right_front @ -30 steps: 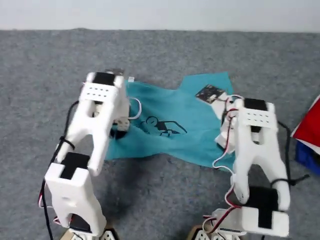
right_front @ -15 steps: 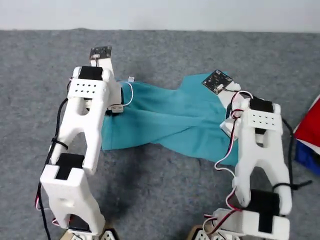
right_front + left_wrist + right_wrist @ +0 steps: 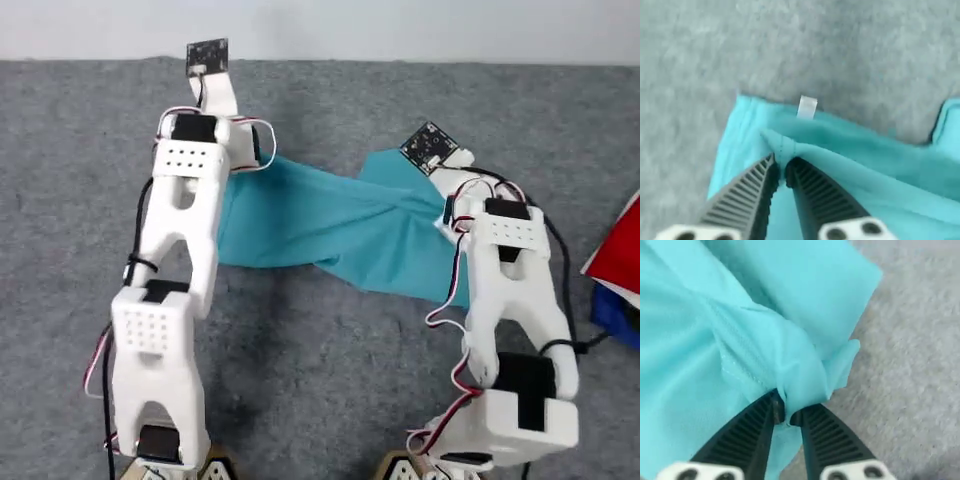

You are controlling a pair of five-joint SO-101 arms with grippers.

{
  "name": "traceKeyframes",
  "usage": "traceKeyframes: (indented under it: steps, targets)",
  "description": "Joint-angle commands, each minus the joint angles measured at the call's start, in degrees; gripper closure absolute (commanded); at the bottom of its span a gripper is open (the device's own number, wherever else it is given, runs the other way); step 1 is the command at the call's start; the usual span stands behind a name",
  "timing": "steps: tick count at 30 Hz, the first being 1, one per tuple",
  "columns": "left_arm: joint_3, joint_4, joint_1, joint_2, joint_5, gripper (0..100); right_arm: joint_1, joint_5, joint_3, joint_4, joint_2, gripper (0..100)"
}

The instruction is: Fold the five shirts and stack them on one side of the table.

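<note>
- At table centre, the teal shirt [image 3: 320, 220] is stretched between both arms over the grey table [image 3: 320, 390], twisted at mid-span.
- Left gripper [image 3: 781, 169]: jaws pinched narrow on a fold at the shirt's 9 o'clock end, near a white label [image 3: 807, 107].
- Right gripper [image 3: 786, 416]: jaws clamped on bunched cloth at the shirt's 3 o'clock end.
- Red and blue fabric [image 3: 618, 270] sits at the table's 3 o'clock edge, apart from the shirt.
</note>
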Motion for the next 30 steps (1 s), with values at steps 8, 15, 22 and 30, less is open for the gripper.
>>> traceKeyframes:
  steps: [8,15,22,30]
  targets:
    - [-34.24,7.38,-1.32,20.92,0.88,77,0.04,-2.29,-1.49,-5.32,2.59,80.3]
    - [-44.70,9.76,-3.52,24.62,0.79,76,1.19,-5.19,-9.67,3.82,-0.75,80.3]
    - [-51.82,23.30,-6.24,24.44,0.70,76,0.84,-6.24,-22.24,30.55,-2.24,80.4]
    - [-39.87,26.02,-5.36,11.25,-5.27,76,-0.13,-5.80,-23.56,51.03,-1.98,80.1]
